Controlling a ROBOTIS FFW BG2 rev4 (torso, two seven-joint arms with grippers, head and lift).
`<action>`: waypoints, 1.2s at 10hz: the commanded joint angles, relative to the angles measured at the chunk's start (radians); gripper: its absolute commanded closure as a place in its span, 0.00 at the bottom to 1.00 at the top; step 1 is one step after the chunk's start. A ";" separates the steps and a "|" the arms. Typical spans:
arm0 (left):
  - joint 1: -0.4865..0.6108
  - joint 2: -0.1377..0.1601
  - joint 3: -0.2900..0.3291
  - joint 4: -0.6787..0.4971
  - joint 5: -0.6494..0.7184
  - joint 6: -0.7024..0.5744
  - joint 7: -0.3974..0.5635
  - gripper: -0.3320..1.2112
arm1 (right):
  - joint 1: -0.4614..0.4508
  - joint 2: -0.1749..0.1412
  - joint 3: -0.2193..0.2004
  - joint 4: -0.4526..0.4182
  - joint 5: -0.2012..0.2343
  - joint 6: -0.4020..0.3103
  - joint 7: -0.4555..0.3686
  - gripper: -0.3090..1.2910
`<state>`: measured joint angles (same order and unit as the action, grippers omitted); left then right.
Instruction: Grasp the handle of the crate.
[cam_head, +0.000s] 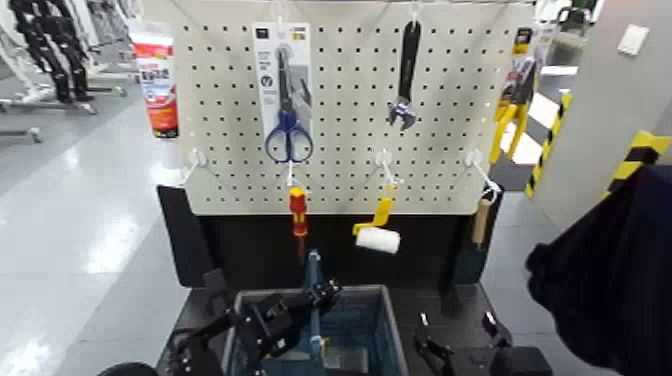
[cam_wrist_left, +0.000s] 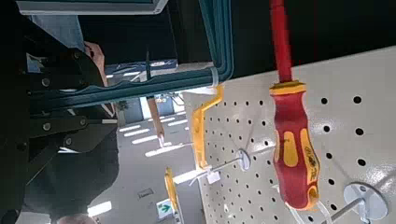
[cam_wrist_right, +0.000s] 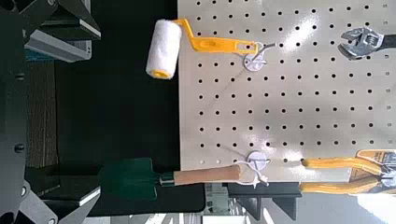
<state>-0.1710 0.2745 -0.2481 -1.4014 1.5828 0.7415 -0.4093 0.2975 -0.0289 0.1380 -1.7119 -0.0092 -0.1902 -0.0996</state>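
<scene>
The blue-grey crate (cam_head: 375, 305) stands low in the middle of the head view, below the pegboard. Its teal handle (cam_head: 313, 275) rises from the crate's middle as a narrow upright strip. My left gripper (cam_head: 318, 297) reaches in from the lower left and is level with the handle. In the left wrist view the handle (cam_wrist_left: 149, 89) runs between the two dark fingers (cam_wrist_left: 70, 140), with a thin gap on one side; the jaws stand open around it. My right gripper (cam_head: 455, 345) is parked open and empty, low and to the right of the crate.
The white pegboard (cam_head: 340, 175) behind the crate holds scissors (cam_head: 288, 135), a wrench (cam_head: 405, 75), pliers (cam_head: 512, 100), a red-and-yellow screwdriver (cam_head: 298, 212), a paint roller (cam_head: 378, 238) and a trowel (cam_head: 482, 220). A dark bulk (cam_head: 610, 270) fills the right side.
</scene>
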 joint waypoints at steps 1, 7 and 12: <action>0.022 -0.011 0.001 -0.031 0.006 -0.016 0.006 0.98 | 0.002 0.001 -0.005 0.000 0.002 0.000 0.000 0.28; 0.146 -0.018 0.059 -0.217 0.085 -0.022 0.113 0.98 | 0.002 0.003 -0.008 0.000 0.003 -0.003 0.000 0.28; 0.209 -0.005 0.078 -0.369 0.157 -0.005 0.219 0.98 | 0.003 0.004 -0.011 0.000 0.009 -0.008 -0.002 0.28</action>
<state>0.0372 0.2686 -0.1692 -1.7651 1.7354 0.7356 -0.1901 0.3002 -0.0245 0.1271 -1.7118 -0.0005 -0.1980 -0.1012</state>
